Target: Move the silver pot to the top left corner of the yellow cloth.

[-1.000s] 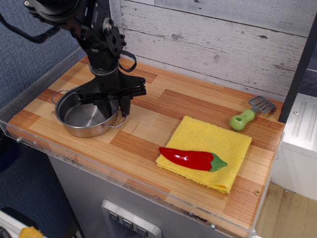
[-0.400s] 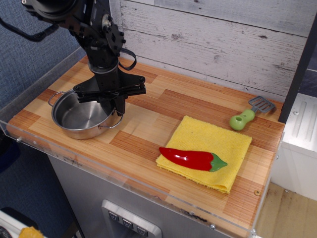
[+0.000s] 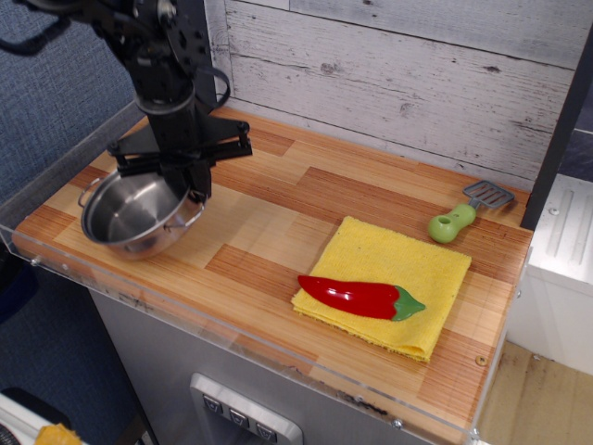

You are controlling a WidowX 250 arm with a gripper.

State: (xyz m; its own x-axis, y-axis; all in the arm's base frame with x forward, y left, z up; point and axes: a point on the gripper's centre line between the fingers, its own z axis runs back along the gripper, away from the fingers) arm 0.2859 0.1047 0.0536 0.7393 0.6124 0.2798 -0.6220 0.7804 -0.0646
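Steel shows bare inside the silver pot (image 3: 128,213): nothing lies in it, only reflections on its floor and wall. It sits at the left end of the wooden counter (image 3: 306,199), tipped so that its mouth faces up and toward the camera, and whether its underside touches the wood or hangs just above it cannot be told. One wire loop handle sticks out at its left rim and another at its front right. The black gripper (image 3: 185,176) comes down over the pot's far right rim, its fingers pinching the wall there, though the tips are partly hidden by the rim and the wide black bar above them. The arm's upper part is cut off by the top edge of the view. Well apart, toward the right, lies the yellow cloth (image 3: 408,269), flat on the wood, with a red pepper (image 3: 359,298) resting across its front half. Just beyond the cloth's far corner lies a green-handled spatula (image 3: 460,215) with a grey blade.
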